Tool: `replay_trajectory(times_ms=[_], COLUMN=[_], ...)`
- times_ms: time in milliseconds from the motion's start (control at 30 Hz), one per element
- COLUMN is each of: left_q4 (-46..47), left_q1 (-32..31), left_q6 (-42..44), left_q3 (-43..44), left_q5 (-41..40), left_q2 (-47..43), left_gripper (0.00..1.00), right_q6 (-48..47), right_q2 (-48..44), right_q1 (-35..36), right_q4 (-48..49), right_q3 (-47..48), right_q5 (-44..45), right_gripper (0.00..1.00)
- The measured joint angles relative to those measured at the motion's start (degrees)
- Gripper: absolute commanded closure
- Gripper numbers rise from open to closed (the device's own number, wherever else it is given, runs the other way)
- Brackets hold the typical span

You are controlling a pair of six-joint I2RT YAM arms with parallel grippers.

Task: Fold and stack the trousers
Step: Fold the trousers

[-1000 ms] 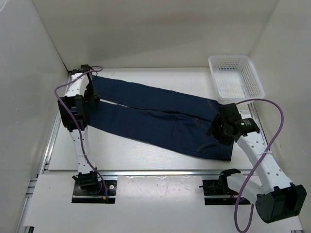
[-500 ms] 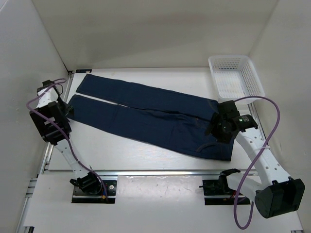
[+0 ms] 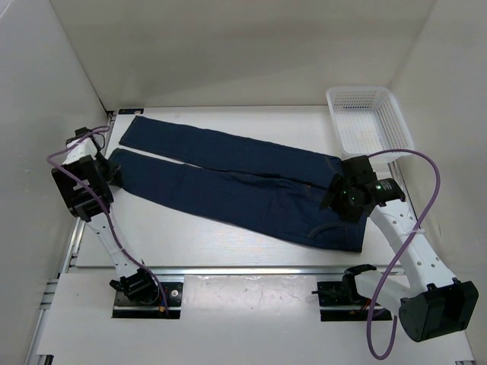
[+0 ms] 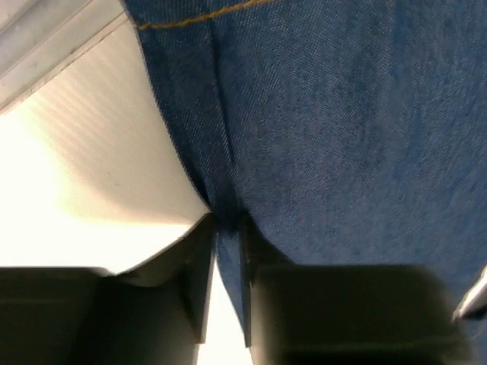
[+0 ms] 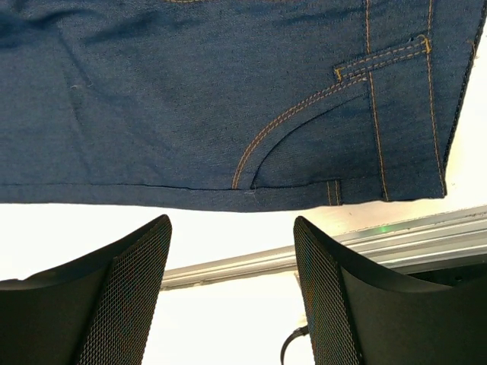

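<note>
Trousers (image 3: 243,186) lie flat on the white table (image 3: 213,239), running diagonally from the upper left of the top view to the lower right, waist end at right. Left gripper (image 3: 112,169) is at the left hem of the nearer leg; left wrist view shows its fingertips (image 4: 207,228) pinched on a fold of the denim (image 4: 342,137). Right gripper (image 3: 338,199) hovers over the waist with its fingers (image 5: 144,243) spread wide and nothing between them, the pocket stitching (image 5: 304,106) above them in frame. White basket (image 3: 396,114) sits upper right.

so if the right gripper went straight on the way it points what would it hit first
Most likely the trousers: the open right gripper points at their edge by the pocket. Depth is unclear, so it may touch the bare table just short of the cloth.
</note>
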Motion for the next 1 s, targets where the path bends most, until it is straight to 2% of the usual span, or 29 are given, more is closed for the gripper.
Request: replay_trajectory(times_ms=[33, 167, 233, 367, 400, 500, 567, 600, 700, 1000], left_q4=[0.04, 0.17, 0.2, 1.22, 1.22, 1.53, 1.62, 1.73, 1.95, 1.92], left_q1=[0.07, 0.15, 0.13, -0.44, -0.68, -1.49, -1.81, -2.03, -2.32, -2.43], left_q6=[-0.04, 0.02, 0.0, 0.07, 0.2, 0.63, 0.92, 1.11, 1.46, 2.25], left_q3=[0.22, 0.39, 0.31, -1.31, -1.46, -1.53, -1.55, -1.62, -2.12, -2.49], left_q5=[0.09, 0.68, 0.66, 0.39, 0.35, 0.37, 0.63, 0.83, 1.6, 2.99], left_q2=[0.24, 0.37, 0.15, -1.51, -2.1, -4.61, -6.62, -7.63, -10.32, -12.39], left_gripper=[0.9, 0.9, 0.9, 0.9, 0.9, 0.9, 0.9, 0.9, 0.9, 0.9], right_q6=[0.24, 2.6, 4.44, 10.36, 11.89, 16.2, 18.82, 20.04, 23.82, 33.79], right_q2=[0.0, 0.0, -0.07, -0.04, -0.04, -2.27, -5.11, -6.34, -7.87, -7.1], right_q1=[0.0, 0.0, 0.0, 0.0, 0.0, 0.0, 0.0, 0.0, 0.0, 0.0], right_q4=[-0.07, -0.7, -0.5, -0.31, -0.79, -2.64, -3.54, -3.5, -3.28, -1.97], right_q3=[0.0, -0.04, -1.07, -10.08, -12.85, -18.6, -19.5, -19.54, -19.71, -22.64], right_q5=[-0.02, -0.48, -1.81, -6.51, -7.5, -9.18, -9.57, -9.77, -10.14, -6.75], right_gripper=[0.28, 0.21, 0.21, 0.4, 0.48, 0.55, 0.55, 0.5, 0.46, 0.46])
